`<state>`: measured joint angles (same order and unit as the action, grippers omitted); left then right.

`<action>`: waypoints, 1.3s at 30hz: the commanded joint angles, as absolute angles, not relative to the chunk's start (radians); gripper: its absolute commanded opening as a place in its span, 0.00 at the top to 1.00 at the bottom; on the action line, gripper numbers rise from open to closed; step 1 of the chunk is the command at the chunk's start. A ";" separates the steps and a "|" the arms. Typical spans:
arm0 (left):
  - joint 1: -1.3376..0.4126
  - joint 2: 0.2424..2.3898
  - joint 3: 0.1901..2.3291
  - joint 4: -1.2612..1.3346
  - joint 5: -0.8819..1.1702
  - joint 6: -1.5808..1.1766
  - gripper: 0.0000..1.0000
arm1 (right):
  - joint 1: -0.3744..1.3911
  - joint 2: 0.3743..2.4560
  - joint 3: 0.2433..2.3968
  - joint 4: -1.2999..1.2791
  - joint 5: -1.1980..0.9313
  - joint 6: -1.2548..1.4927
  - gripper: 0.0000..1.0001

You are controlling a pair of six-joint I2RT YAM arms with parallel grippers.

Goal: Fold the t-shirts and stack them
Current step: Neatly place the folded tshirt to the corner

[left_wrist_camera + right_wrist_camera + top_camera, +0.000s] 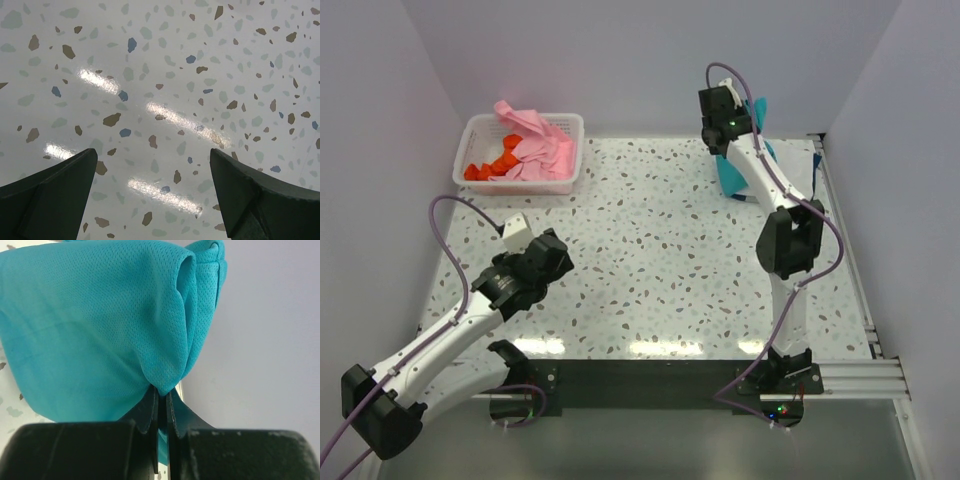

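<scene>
Two grippers: right gripper [162, 392], well right of the basket [520, 186], jaws pinching the bunched teal t-shirt [100, 325]; left gripper [152, 155], nearer than the basket, jaws spread above the speckled surface [650, 250].

Lab test cell, plain white walls [620, 60], speckled tabletop [670, 260], aluminium rails [850, 375]

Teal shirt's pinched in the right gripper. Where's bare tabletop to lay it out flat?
Widest bare table is the middle, between the left gripper and the right arm, back to the far wall. Crowded: far-left corner, taken by the basket, and far right, where the teal shirt hangs from the right gripper.
</scene>
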<state>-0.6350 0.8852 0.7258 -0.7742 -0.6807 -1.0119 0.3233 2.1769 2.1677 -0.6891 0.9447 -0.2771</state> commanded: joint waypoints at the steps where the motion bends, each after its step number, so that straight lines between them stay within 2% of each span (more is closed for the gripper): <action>1: -0.627 0.885 0.753 -0.744 -0.692 -1.014 0.00 | 0.296 2.077 2.232 -0.744 0.881 -0.218 1.00; 15: -0.627 0.913 0.756 -0.723 -0.675 -1.002 0.00 | 0.219 2.033 2.244 -0.799 0.772 -0.126 1.00; 20: -0.627 0.933 0.759 -0.713 -0.670 -0.997 0.00 | 0.195 2.023 2.181 -0.784 0.741 -0.104 1.00; 39: -0.627 0.980 0.770 -0.704 -0.680 -0.997 0.00 | 0.080 2.109 2.126 -0.755 0.696 -0.023 1.00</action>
<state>-0.6350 0.9703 0.7269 -0.7471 -0.6579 -1.0031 0.1005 2.0949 2.1307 -0.7929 0.7048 -0.0517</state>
